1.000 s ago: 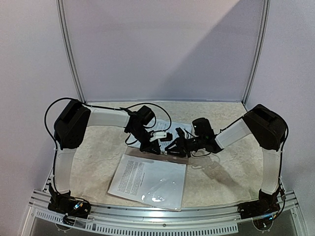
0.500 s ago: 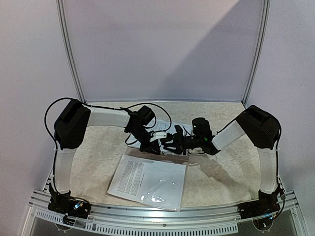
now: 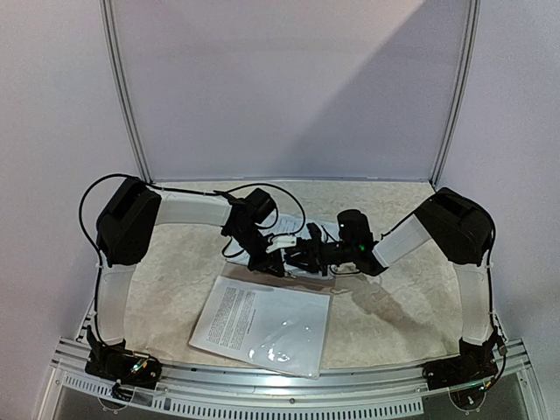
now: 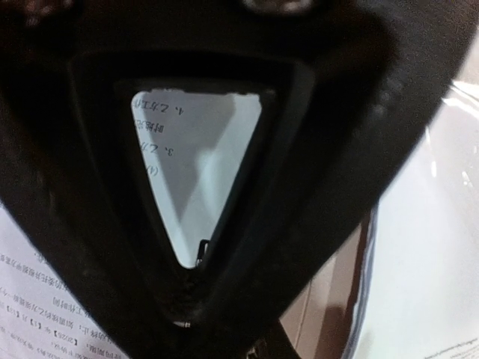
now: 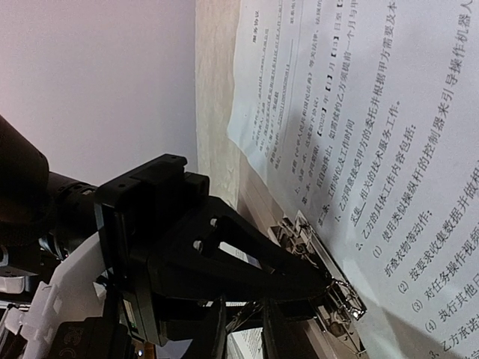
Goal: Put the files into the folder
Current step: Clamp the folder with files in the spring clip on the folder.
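- Step in hand, as judged: fastening the files [image 3: 262, 322] at the clip [image 5: 346, 298] along the folder's [image 5: 254, 202] far edge. Both arms are gathered there, over the middle of the table [image 3: 394, 306].
- Left pincer [image 5: 322, 278]: clenched, its fingers tapering to one point that rests on the clip. Whether a part of the clip is nipped between the tips cannot be told.
- Right pincer [image 3: 302, 260]: just beside the left one, over the same edge. It is mostly closed; whether it holds anything cannot be told.
- Position of the files: flat on the table near the arm bases, slightly askew, top edge at the clip. A thin brown strip of folder and another printed white sheet show beyond that edge, so the paper appears to lie on a folder leaf.
- Appearance of the files: thin white paper with dense lines of small black print and numbered paragraphs. The near corner shows a glossy sheen; whether that is a clear cover cannot be told.
- Next move, as judged: the top edge must sit squarely under the clip before it is let down. A thin sheet may slide or buckle if pushed.
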Action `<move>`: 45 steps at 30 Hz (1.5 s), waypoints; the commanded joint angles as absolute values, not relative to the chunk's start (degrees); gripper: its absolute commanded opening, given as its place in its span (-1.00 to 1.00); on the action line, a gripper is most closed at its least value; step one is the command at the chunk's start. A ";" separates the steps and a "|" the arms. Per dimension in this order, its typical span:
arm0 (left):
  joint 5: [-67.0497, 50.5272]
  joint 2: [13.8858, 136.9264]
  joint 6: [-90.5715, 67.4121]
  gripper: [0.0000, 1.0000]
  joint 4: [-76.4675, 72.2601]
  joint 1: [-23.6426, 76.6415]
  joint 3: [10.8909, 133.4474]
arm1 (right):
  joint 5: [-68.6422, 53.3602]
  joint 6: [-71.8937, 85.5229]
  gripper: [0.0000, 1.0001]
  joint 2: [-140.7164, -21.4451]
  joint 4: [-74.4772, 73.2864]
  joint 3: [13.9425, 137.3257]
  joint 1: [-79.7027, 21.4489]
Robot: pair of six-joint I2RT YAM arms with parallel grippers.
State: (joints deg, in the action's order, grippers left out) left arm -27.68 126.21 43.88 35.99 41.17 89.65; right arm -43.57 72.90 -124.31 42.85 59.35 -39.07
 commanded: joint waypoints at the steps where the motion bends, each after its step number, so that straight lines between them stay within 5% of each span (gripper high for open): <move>1: -26.32 128.57 43.29 -1.00 40.79 42.46 89.47 | -45.15 71.61 -0.67 -124.83 41.49 60.21 -40.12; 16: -26.54 128.92 42.98 -1.00 40.83 42.54 90.16 | -43.41 74.71 -0.60 -120.07 49.27 56.37 -40.04; 29: -26.17 128.78 43.07 -1.00 41.24 42.54 90.10 | -41.97 70.33 -0.51 -121.30 39.28 58.29 -41.12; 45: -26.17 128.83 42.71 -1.00 40.40 42.54 89.52 | -40.52 67.76 -0.70 -124.09 35.56 61.50 -42.60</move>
